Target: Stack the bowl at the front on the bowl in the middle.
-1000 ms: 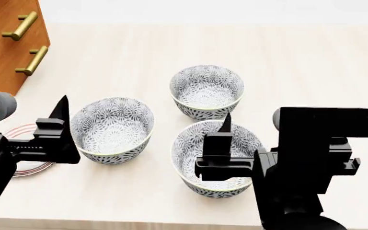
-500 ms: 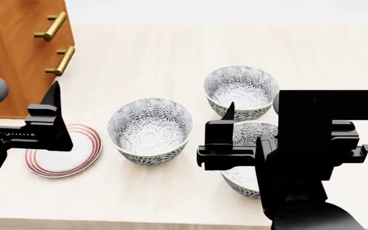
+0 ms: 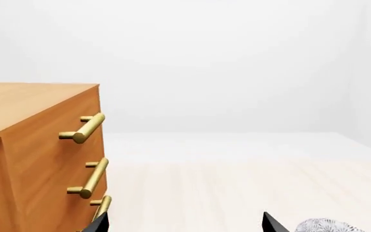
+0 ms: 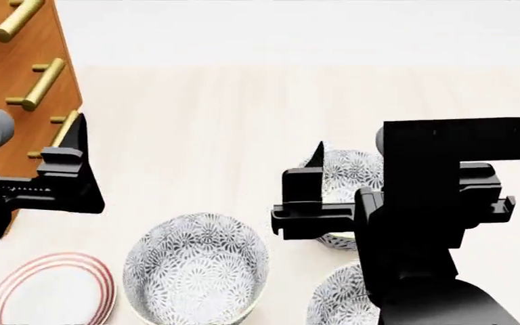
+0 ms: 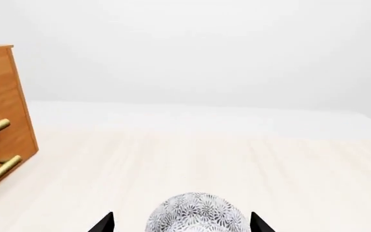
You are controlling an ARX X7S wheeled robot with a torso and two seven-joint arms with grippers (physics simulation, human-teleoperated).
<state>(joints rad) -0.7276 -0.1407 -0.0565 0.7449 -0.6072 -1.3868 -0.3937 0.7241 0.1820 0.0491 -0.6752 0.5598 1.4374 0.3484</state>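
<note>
Three patterned grey-white bowls stand on the pale table. The front bowl (image 4: 330,306) lies at the bottom of the head view, mostly hidden under my right arm. The middle bowl (image 4: 197,271) is to its left and a little farther back. The far bowl (image 4: 357,170) is partly hidden by my right gripper (image 4: 319,169), which hovers open above it. In the right wrist view the far bowl (image 5: 198,213) shows between the spread tips of the right gripper (image 5: 182,223). My left gripper (image 4: 75,149) hangs open by the cabinet, holding nothing, with the tips of the left gripper (image 3: 182,224) wide apart.
A wooden cabinet (image 4: 16,81) with brass handles (image 3: 85,128) stands at the left, close to my left gripper. A white plate with red rings (image 4: 52,292) lies front left of the middle bowl. A bowl's rim (image 3: 327,225) shows in the left wrist view.
The head view has shifted: bowls and plate slid toward the bottom of the picture, and the front bowl is now mostly under my right arm. Nothing has been grasped.
</note>
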